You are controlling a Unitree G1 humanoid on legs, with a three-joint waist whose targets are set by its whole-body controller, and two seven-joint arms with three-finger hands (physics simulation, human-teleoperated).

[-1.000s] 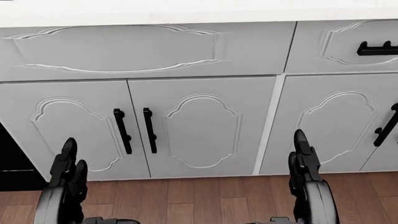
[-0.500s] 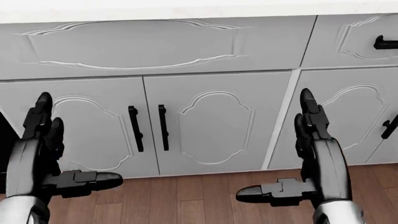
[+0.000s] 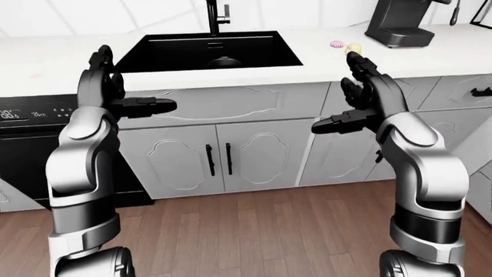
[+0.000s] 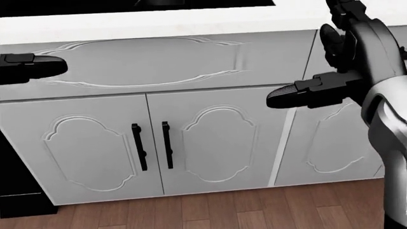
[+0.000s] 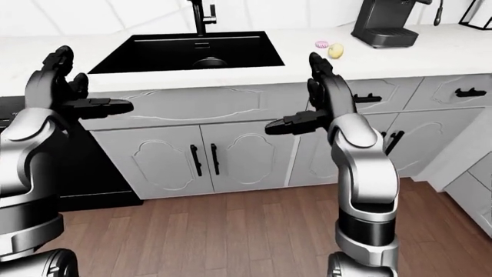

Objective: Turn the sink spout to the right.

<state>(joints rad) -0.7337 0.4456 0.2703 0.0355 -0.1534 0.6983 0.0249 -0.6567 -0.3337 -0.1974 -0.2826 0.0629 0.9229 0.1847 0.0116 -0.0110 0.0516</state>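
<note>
At about counter height, left hand (image 3: 108, 81) raised, fingers spread, holding nothing. Sink spout (image 3: 213, 16) stands upright above the black sink (image 3: 207, 52), up between both hands (neither touching). Right hand (image 3: 365, 95) likewise splayed and empty; left looks slightly nearer.

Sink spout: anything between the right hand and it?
Nothing visible stands between them. The right hand is raised, fingers open, level with the counter edge; only the open black sink basin lies between it and the sink spout at the basin's top edge.
</note>
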